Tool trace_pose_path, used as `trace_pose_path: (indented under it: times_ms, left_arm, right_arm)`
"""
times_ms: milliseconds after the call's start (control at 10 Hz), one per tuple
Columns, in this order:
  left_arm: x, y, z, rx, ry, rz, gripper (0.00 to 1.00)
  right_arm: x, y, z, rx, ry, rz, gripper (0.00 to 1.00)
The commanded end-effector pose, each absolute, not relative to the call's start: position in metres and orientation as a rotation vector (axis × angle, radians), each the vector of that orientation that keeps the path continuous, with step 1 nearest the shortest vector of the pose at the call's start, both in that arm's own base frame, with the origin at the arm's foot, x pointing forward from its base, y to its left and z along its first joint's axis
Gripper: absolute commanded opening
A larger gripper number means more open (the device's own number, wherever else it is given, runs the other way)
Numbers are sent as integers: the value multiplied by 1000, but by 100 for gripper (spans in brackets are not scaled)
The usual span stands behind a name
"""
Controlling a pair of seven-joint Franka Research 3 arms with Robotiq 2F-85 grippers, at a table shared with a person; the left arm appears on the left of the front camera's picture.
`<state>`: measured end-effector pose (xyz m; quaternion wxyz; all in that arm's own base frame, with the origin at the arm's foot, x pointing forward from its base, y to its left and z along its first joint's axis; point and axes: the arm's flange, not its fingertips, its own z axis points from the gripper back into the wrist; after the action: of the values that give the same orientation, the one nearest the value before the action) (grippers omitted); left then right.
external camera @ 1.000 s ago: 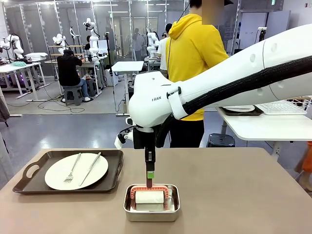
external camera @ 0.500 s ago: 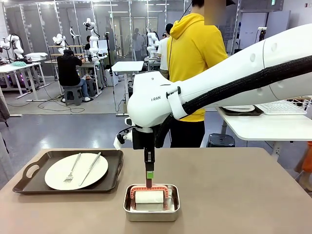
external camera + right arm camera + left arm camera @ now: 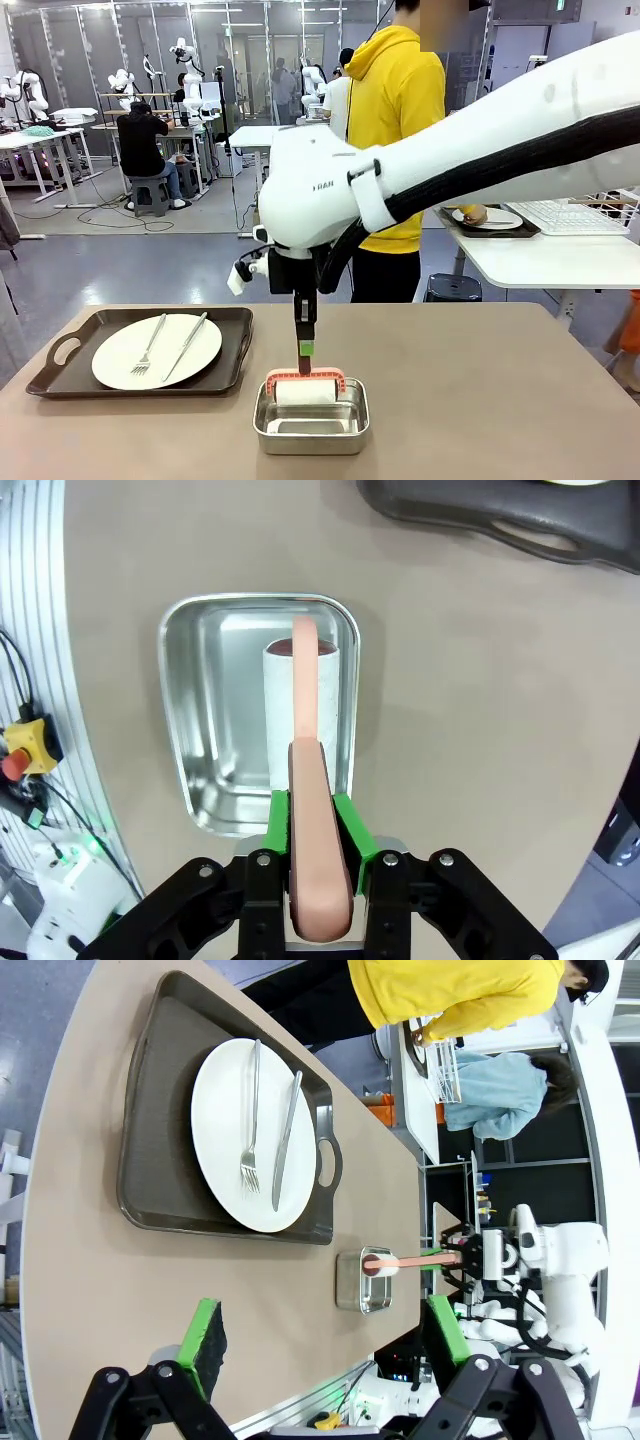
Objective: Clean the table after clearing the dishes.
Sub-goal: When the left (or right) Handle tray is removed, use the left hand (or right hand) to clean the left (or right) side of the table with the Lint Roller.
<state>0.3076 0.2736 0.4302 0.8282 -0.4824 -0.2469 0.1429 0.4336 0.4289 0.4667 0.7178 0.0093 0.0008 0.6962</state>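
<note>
The right fingers (image 3: 306, 348) are clamped together on the salmon handle (image 3: 318, 810) of a lint roller (image 3: 305, 392). We take this grip as the way to carry the cleaning tool, since the handle gives a narrow, firm bar and leaves the white roll free to turn. The roll hangs over the steel pan (image 3: 312, 432), at about rim height. We cannot tell whether it touches the metal. The pan sits near the front middle of the desk (image 3: 480, 400), probably as the roller's parking place.

One tray (image 3: 228, 335) lies on the desk's left part with a plate (image 3: 115, 365), fork (image 3: 150, 350) and knife (image 3: 185, 347) on it, so by our reading the clearing is not yet finished. A second tray (image 3: 515, 228) rests on the white side table (image 3: 560, 260), next to the person (image 3: 400, 100) in yellow.

The right arm reaches in across the middle — wrist bent so the fingers point straight down above the pan. The left fingers (image 3: 205, 1335) stand wide apart, holding nothing. They hover off the desk's edge, looking across at the tray.
</note>
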Motion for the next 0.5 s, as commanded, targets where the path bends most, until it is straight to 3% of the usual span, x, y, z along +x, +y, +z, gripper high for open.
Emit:
trace_pose_path:
  times_ms: [0,200,400]
  left_arm:
    - [305,274,433,-1036,-528,296,100]
    - [305,274,433,-1036,-528,296,100]
    - [305,274,433,-1036,-528,296,100]
  right_arm:
    - [407,411,488,66,-16,1418,7]
    - [399,387,502,101,-46,1307,7]
    - [397,377,507,74,-102,1339,7]
